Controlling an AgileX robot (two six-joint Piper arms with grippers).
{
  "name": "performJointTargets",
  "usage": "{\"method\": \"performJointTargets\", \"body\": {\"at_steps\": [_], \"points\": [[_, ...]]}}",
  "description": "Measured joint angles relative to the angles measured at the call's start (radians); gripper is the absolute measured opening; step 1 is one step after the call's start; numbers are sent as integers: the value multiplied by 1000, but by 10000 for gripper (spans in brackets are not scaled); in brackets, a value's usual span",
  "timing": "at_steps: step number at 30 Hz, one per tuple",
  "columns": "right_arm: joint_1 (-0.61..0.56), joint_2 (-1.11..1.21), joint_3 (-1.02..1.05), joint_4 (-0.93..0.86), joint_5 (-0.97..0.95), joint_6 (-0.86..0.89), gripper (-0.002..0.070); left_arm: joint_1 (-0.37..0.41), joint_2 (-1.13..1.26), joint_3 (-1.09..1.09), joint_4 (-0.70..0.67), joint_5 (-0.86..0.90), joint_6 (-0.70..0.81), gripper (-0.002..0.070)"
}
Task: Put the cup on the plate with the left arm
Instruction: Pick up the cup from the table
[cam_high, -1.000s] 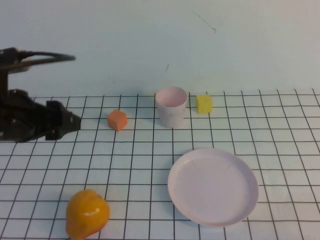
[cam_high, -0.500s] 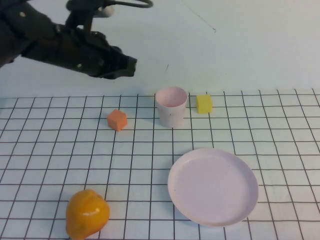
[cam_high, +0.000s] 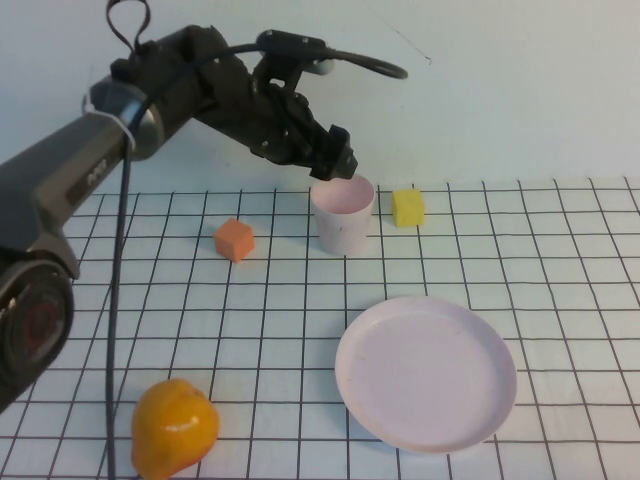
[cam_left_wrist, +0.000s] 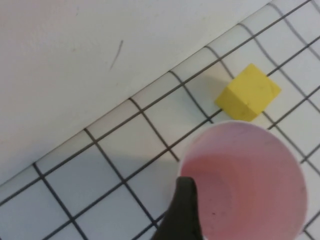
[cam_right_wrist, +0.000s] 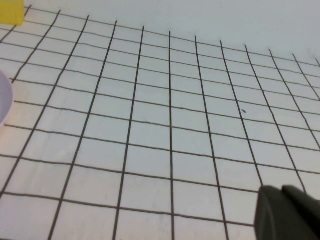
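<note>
From the raised camera, the left arm's black gripper (cam_high: 338, 160) hangs just above the far-left rim of the small pale pink matte tumbler, the cup (cam_high: 343, 214), which stands upright on the gridded table (cam_high: 560, 260) near its back edge. That pose reads as an approach to take the cup by its rim, not yet a grip. The round pale pink shallow plate (cam_high: 426, 372) lies nearer the robot and slightly right, apart from the cup, so the carry would be short. A small orange cube (cam_high: 234, 240) sits left of the cup, a small yellow cube (cam_high: 408, 208) just right of it, and a glossy orange-yellow pear-like fruit (cam_high: 173, 427) lies near the front left.

From the left wrist camera, one dark fingertip (cam_left_wrist: 183, 212) shows at the cup's (cam_left_wrist: 250, 180) rim, overlapping the empty pink interior; the other finger is out of frame, so I cannot tell how far apart the pincer stands. The yellow cube (cam_left_wrist: 248, 92) lies close beyond.

From the right wrist camera, only a dark tip of the right gripper (cam_right_wrist: 286, 213) shows, low over bare grid; its fingers' spacing cannot be told.

The surface is white with black grid lines, backed by a plain pale wall.
</note>
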Motion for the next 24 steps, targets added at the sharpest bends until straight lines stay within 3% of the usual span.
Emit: {"method": "performJointTargets", "body": {"at_steps": [4,8,12,18,20,24], "points": [[0,0,0,0,0,0,-2,-16,68,-59,120,-16,-66,568],[0,0,0,0,0,0,-2,-25,117,-73,172,-26,-86,507],[0,0,0,0,0,0,-2,-28,147,-73,183,-26,-86,391],[0,0,0,0,0,0,-2,-28,161,-73,191,-5,-86,78],[0,0,0,0,0,0,-2,-28,161,-75,193,12,-86,34],[0,0,0,0,0,0,-2,-30,152,-77,201,62,-87,17]]}}
